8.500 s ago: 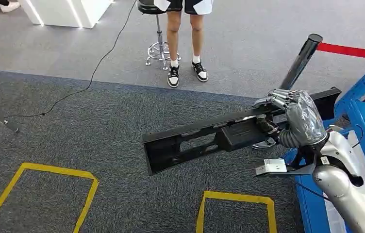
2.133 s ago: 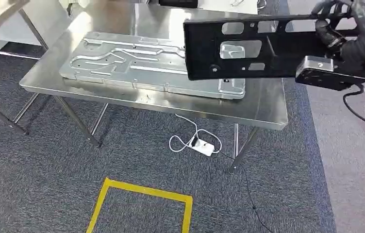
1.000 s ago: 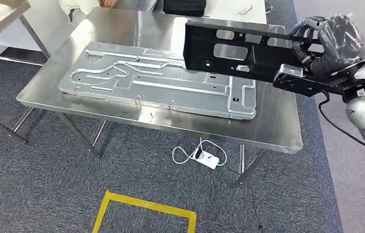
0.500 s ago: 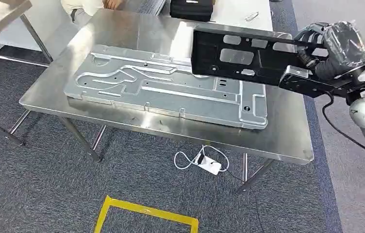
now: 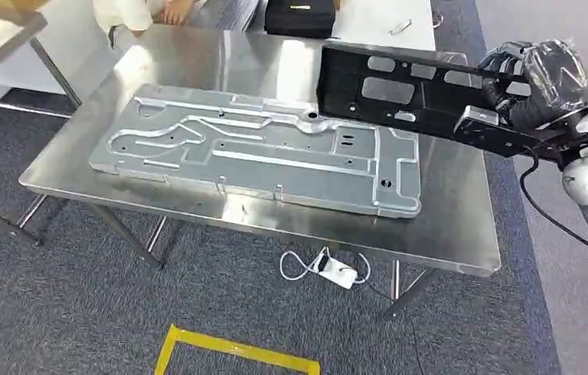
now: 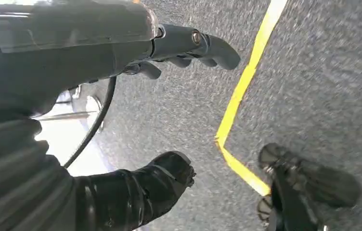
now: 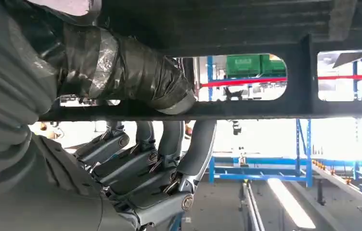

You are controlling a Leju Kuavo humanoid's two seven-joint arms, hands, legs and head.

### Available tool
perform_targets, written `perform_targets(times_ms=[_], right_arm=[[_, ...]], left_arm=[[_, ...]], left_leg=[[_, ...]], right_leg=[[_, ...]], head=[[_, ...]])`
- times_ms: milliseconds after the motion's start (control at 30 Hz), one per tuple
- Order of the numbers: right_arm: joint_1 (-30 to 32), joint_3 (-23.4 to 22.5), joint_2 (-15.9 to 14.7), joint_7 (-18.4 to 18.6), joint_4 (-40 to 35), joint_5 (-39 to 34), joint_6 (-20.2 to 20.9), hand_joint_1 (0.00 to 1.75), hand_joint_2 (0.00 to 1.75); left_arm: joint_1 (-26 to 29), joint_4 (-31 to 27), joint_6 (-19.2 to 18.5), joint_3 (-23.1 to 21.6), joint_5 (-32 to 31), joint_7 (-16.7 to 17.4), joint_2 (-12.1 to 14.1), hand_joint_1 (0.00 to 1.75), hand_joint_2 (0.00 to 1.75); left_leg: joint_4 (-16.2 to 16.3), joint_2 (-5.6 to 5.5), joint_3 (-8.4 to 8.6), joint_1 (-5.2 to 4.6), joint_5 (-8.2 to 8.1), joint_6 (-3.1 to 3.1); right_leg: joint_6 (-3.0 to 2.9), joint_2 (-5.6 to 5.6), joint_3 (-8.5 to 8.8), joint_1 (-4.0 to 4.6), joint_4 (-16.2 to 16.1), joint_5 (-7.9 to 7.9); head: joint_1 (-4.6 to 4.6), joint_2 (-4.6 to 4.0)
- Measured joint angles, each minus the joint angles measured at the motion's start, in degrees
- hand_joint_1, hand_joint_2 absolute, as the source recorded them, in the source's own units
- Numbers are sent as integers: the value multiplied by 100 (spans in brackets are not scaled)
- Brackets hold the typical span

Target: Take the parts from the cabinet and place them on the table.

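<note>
Steel table (image 5: 463,226) stands on grey carpet (image 5: 64,312) bearing metal panel (image 5: 259,152).

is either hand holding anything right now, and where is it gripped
The right hand grips the long black perforated panel right of its middle, fingers and thumb clamped over its long edge. The left hand holds nothing.

The right hand (image 5: 537,78) grips the black part (image 5: 400,90) — its arm is stretched over the table (image 5: 463,226). The left hand (image 6: 169,57) hangs loose, holding nothing — fingers apart.
</note>
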Motion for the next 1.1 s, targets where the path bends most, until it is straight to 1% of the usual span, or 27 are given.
perform_targets(times_ms=[33, 67, 100, 167, 200, 233, 267, 300, 333, 400, 433, 467, 533, 567, 600, 633, 700, 733, 767, 800, 833, 900, 933, 967, 1033, 1067, 1100], right_arm=[[12, 0, 26, -7, 29, 19, 0, 175, 175], [15, 0, 66, -20, 62, 31, 2, 175, 175], [17, 0, 109, -35, 92, 52, 9, 175, 175], [10, 0, 153, -57, 134, 57, 15, 175, 175], [4, 0, 190, -59, 160, 63, 20, 175, 175], [-18, 4, 225, -59, 193, 81, 24, 175, 175], [-34, 15, 267, -55, 212, 107, 33, 175, 175], [-27, 18, 293, -52, 226, 133, 31, 175, 175], [-19, 24, 323, -54, 241, 148, 28, 175, 175], [-23, 24, 358, -50, 267, 149, 24, 175, 175], [-46, 24, 391, -48, 289, 153, 26, 175, 175], [-78, 26, 453, -35, 317, 168, 26, 175, 175], [-92, 42, 625, -2, 425, 236, 24, 175, 175], [-79, 81, 730, 18, 499, 269, 22, 175, 175], [-77, 107, 798, 33, 545, 275, 20, 175, 175], [-83, 129, 866, 53, 588, 278, 17, 175, 175], [-137, 157, 992, 55, 651, 293, 20, 175, 175], [-193, 175, 1087, 57, 740, 299, 20, 175, 175], [-277, 203, 1194, 57, 816, 313, 31, 175, 175], [-324, 225, 1307, 61, 884, 330, 31, 175, 175], [-354, 241, 1399, 53, 960, 350, 33, 175, 175], [-441, 284, 1570, 37, 1113, 361, 37, 175, 175], [-495, 293, 1653, 28, 1187, 363, 39, 175, 175], [-573, 319, 1744, 9, 1275, 361, 39, 175, 175], [-657, 389, 1905, -18, 1437, 363, 46, 175, 175], [-657, 428, 1964, -39, 1519, 363, 46, 175, 175], [-654, 468, 2031, -52, 1582, 363, 46, 175, 175]], left_arm=[[2, 0, -2, 2, -2, -2, 0, 0, 175], [6, 0, -9, 2, -9, -9, 0, 0, 175], [17, 0, -20, 2, -22, -13, -2, 0, 175], [20, 0, -20, 2, -44, -13, -2, 0, 175], [27, -2, -20, 4, -46, -13, 11, 0, 175], [25, -2, -22, 4, -48, -13, 24, 0, 175], [21, -2, -22, 4, -48, -13, 22, 0, 175], [14, -4, -20, 4, -50, -13, 24, 0, 175], [14, -7, -20, 4, -50, -13, 26, 0, 175], [13, -7, -20, 9, -50, -9, 26, 0, 175], [23, -7, -22, 11, -55, -2, 26, 0, 175], [23, -7, -22, 13, -59, 7, 26, 0, 175], [16, -7, -26, 33, -63, 15, 26, 0, 175], [-1, -7, -39, 44, -66, 22, 26, 0, 175], [-5, -7, -39, 48, -76, 26, 26, 0, 175], [-10, -7, -42, 52, -79, 37, 26, 0, 175], [-9, -7, -42, 63, -85, 39, 26, 0, 175], [12, -7, -39, 70, -105, 39, 37, 0, 175], [-5, -9, -42, 74, -127, 39, 46, 0, 175], [-15, -9, -39, 79, -138, 37, 52, 0, 175], [-14, -9, -42, 79, -144, 37, 50, 0, 175], [-43, -11, -35, 79, -151, 28, 55, 0, 175], [-41, -11, -28, 79, -151, 28, 57, 0, 175], [-45, -11, -24, 81, -151, 15, 59, 0, 175], [-36, -11, -13, 85, -151, 35, 72, 0, 175], [-35, -11, -13, 87, -151, 39, 72, 0, 175], [-26, -11, -15, 87, -151, 46, 72, 0, 175]], left_leg=[[371, -1, -264, -1, -57, -1], [486, 0, -400, -1, 17, 6], [291, -1, -387, -1, 276, 27], [-542, -1, -86, -12, 889, 99], [-993, -3, 67, -38, 1090, 160], [-994, -3, 131, -66, 1008, 188], [-1155, -6, 208, -72, 961, 195], [-1158, -5, 190, -85, 923, 187], [-1171, -10, 195, -91, 916, 196], [-1355, -14, 343, -20, 936, 243], [-1385, -16, 400, -24, 927, 259], [-1387, -14, 423, -20, 911, 283], [-1382, -5, 471, -20, 847, 294], [-1370, -5, 500, -19, 811, 289], [-1353, -8, 539, -15, 773, 281], [-1325, -13, 591, -4, 719, 268], [-1258, -26, 700, 11, 581, 217], [-1255, -23, 683, -1, 542, 171], [-1196, -18, 655, -13, 516, 121], [-1211, -17, 633, -9, 532, 97], [-1242, -11, 633, -9, 529, 89], [-1229, -2, 638, -1, 452, 15], [-1059, 1, 606, 14, 405, -13], [-684, 2, 398, 16, 275, -37], [238, 4, -169, 21, 4, -65], [511, 3, -383, 20, -1, -63], [529, 3, -482, 20, 134, -49]], right_leg=[[-9, 1, 25, 9, 3, -28], [-11, 8, 51, 20, 6, -56], [-14, 19, 101, 30, 10, -92], [-8, 21, 217, 53, 10, -168], [0, 17, 266, 55, 7, -213], [18, 17, 264, 82, 2, -232], [39, 33, 242, 85, 10, -238], [66, 31, 222, 48, -3, -228], [97, 29, 234, 58, -34, -229], [161, 16, 278, 44, -46, -306], [179, 18, 207, 34, 179, -395], [197, 20, -8, 42, 568, -549], [238, 18, -564, 19, 1451, -808], [257, 16, -787, -1, 1724, -805], [270, 13, -842, -22, 1676, -637], [279, 13, -755, -41, 1356, -329], [293, 2, -374, -74, 347, 336], [279, 2, -341, -43, 336, 207], [232, 15, -241, -7, 148, 171], [161, 14, -280, 1, 170, 138], [129, 19, -292, 7, 168, 120], [57, 24, -219, -22, 103, 101], [19, 21, -170, -17, 82, 78], [-21, 12, -129, -15, 73, 53], [-68, 13, -60, 11, 72, -7], [-77, 16, -15, 24, 73, -42], [-87, 23, 38, 39, 73, -80]], head=[[2, 0], [0, 0], [0, 0], [0, 0], [4, 0], [13, 0], [0, 0], [15, 0], [4, 0], [11, 0], [13, 0], [13, 0], [13, 0], [11, 0], [15, 0], [13, 0], [17, 0], [20, 0], [15, 0], [11, 0], [18, 0], [17, 0], [13, 0], [11, 0], [11, 0], [13, 0], [13, 0]])
